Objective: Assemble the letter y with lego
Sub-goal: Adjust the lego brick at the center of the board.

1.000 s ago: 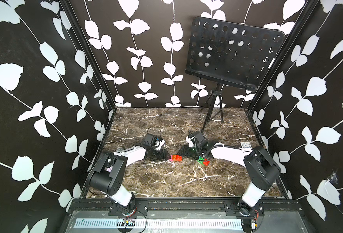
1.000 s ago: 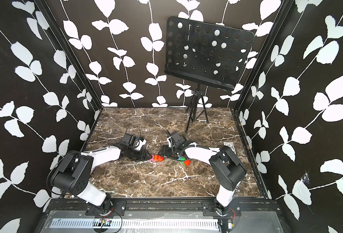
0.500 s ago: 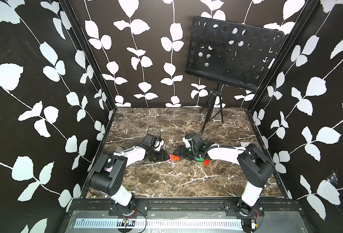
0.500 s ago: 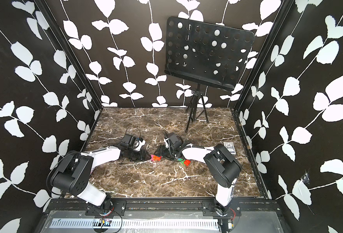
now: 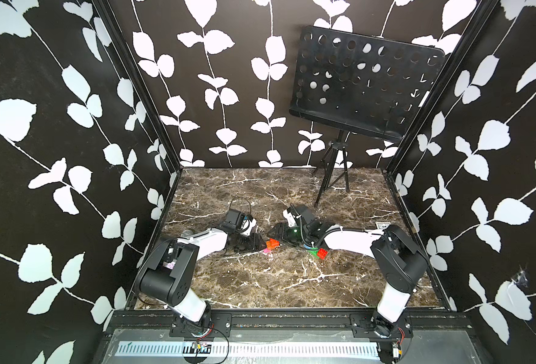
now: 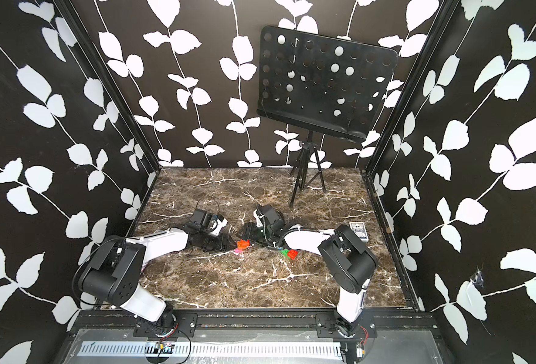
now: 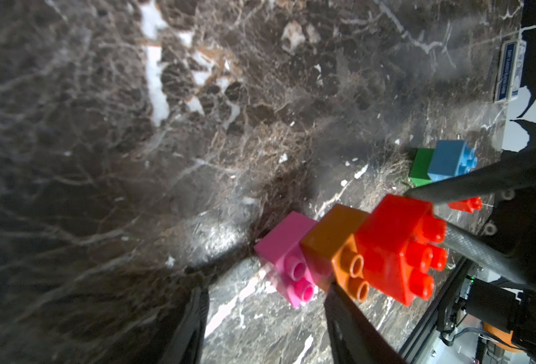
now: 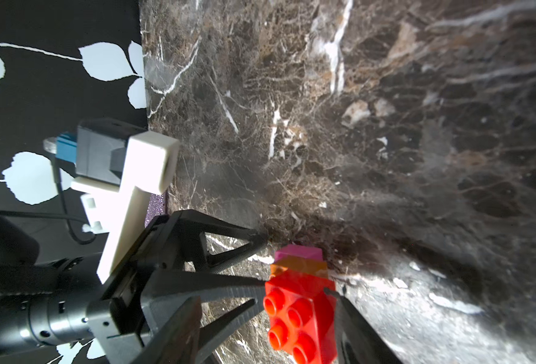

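A: What are the bricks like?

B: Glossy hard plastic, blocky, with round studs. Three are pressed end to end into one stepped stack (image 5: 271, 244): a pink brick (image 7: 282, 245), an orange brick (image 7: 329, 242) and a red brick (image 7: 396, 249), which shows four studs.

A: Which tool has it?

B: The right tool (image 8: 292, 296) has its jaws apart around the red brick, with a black ribbed finger on each side. The left tool (image 7: 265, 290) has its jaws apart around the pink end. One finger touches the orange brick and the other is clear of the plastic.

A: Where is the stack?

B: Over the middle of the bench (image 5: 276, 283), pink end lowest. Whether that end touches the surface cannot be told.

A: And the other bricks?

B: They sit just right of the middle, beside the right arm (image 5: 348, 241). There is a green brick (image 7: 421, 167) with a blue brick (image 7: 449, 160) touching it, and a second red brick (image 7: 465, 205) just beside them. That makes six bricks: two red, and one each of pink, orange, blue and green.

A: The surface and the room?

B: The bench has a dark brown marble look with white veins, shiny enough to catch the light. The walls (image 5: 71, 126) are black with white leaf vines. One black perforated music stand (image 5: 364, 88) on a tripod stands at the far right corner. One card box (image 6: 358, 230) lies by the right edge. The left arm (image 5: 203, 242) and the right arm, both white and black, reach in from the near edge.
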Tool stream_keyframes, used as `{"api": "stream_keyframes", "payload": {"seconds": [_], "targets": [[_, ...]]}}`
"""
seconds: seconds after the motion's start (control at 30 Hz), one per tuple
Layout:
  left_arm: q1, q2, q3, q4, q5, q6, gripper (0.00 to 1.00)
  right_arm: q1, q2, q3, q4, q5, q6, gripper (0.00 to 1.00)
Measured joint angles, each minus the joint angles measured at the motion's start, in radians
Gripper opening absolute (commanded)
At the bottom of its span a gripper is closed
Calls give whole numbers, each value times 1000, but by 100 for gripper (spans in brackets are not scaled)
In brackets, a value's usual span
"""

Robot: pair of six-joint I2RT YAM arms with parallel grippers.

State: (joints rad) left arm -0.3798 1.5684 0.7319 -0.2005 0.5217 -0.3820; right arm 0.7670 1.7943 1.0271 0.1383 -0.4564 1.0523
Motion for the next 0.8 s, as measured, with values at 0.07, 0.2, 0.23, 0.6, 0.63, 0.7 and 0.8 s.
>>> {"api": "stream_keyframes", "payload": {"seconds": [0.07, 0.2, 0.23, 0.6, 0.63, 0.7, 0.8], "targets": [[11, 0, -4, 10, 14, -4, 65, 0, 0, 0, 6, 0, 3, 65], [31, -1, -26, 56, 60, -26, 66, 1, 0, 0, 15, -2, 11, 65], [35, -2, -34, 67, 72, -33, 66, 1, 0, 0, 16, -2, 13, 65], [40, -8, -101, 184, 186, -109, 65, 3, 0, 0, 23, -4, 18, 65], [40, -8, -103, 186, 188, -111, 65, 3, 0, -1, 23, -4, 18, 65], [40, -8, -106, 187, 188, -113, 62, 3, 0, -2, 22, -4, 18, 65], [40, -8, -107, 183, 183, -109, 58, 3, 0, -2, 23, -4, 18, 64]]}}
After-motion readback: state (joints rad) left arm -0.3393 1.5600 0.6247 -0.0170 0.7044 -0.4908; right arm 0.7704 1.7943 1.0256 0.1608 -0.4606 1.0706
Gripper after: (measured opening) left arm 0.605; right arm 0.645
